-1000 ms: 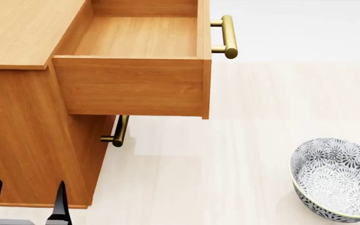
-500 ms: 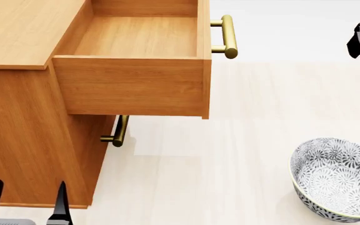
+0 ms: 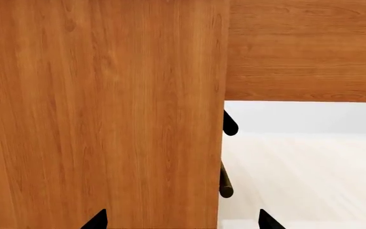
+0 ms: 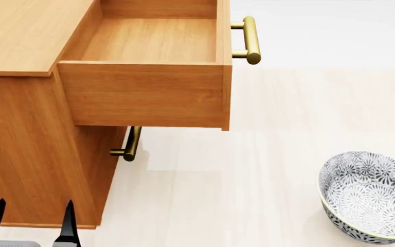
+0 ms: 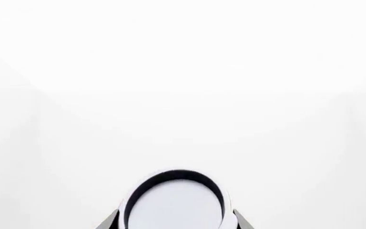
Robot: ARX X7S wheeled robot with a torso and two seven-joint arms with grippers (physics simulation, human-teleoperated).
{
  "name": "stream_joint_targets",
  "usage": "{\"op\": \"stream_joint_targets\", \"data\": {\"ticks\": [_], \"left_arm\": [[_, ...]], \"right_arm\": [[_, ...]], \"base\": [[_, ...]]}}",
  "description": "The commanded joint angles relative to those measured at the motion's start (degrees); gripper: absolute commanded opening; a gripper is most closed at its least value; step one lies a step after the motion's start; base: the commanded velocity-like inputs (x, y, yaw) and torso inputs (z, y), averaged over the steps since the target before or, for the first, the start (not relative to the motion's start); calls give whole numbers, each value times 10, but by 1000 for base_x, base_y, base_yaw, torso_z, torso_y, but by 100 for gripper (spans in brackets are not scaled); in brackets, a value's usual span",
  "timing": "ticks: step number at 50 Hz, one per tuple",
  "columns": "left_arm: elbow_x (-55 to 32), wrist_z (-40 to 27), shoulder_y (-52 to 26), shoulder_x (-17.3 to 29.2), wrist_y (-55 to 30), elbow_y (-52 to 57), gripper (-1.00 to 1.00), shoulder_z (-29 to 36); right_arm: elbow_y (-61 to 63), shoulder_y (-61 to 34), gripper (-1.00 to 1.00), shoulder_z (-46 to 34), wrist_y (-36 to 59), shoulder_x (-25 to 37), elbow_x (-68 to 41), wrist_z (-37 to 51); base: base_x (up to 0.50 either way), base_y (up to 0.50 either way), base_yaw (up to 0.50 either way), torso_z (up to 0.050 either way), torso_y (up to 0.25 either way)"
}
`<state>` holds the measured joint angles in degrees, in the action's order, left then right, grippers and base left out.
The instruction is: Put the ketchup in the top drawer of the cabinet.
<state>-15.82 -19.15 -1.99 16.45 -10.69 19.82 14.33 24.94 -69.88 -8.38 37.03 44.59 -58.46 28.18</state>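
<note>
The cabinet (image 4: 26,31) stands at the left of the head view. Its top drawer (image 4: 142,95) is pulled out and empty, with its brass handle (image 4: 250,40) to the right. My left gripper (image 4: 29,229) is open and empty, low beside the cabinet's side (image 3: 100,114); it also shows in the left wrist view (image 3: 181,222). My right gripper (image 5: 173,225) is outside the head view. In the right wrist view its fingers (image 5: 110,222) sit against a round silver can top, the ketchup (image 5: 173,205). The label is hidden, and only white background lies behind it.
A patterned grey-and-white bowl (image 4: 324,198) sits on the pale floor at the lower right. The lower drawer is closed; its brass handle (image 4: 132,144) sticks out under the open drawer and also shows in the left wrist view (image 3: 226,183).
My right gripper showed at the head view's right edge, low a second ago, high half a second ago, and has now left that view. My left gripper has sunk slightly.
</note>
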Motion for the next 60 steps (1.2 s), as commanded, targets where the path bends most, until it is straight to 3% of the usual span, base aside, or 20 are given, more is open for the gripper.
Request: {"op": "stream_joint_targets", "data": {"ticks": [1, 33, 60], "left_arm": [[0, -3, 2, 2, 3, 0, 100, 2], [-6, -7, 1, 5, 10, -9, 100, 7], [-8, -14, 1, 7, 12, -6, 100, 12]], "right_arm": [[-58, -78, -100, -39, 1, -47, 37, -39], [-243, -170, -100, -118, -52, -143, 125, -118], [-559, -253, -100, -177, -163, -256, 223, -216]], "base": [[0, 0, 0, 0, 0], [0, 0, 0, 0, 0], [0, 0, 0, 0, 0]]}}
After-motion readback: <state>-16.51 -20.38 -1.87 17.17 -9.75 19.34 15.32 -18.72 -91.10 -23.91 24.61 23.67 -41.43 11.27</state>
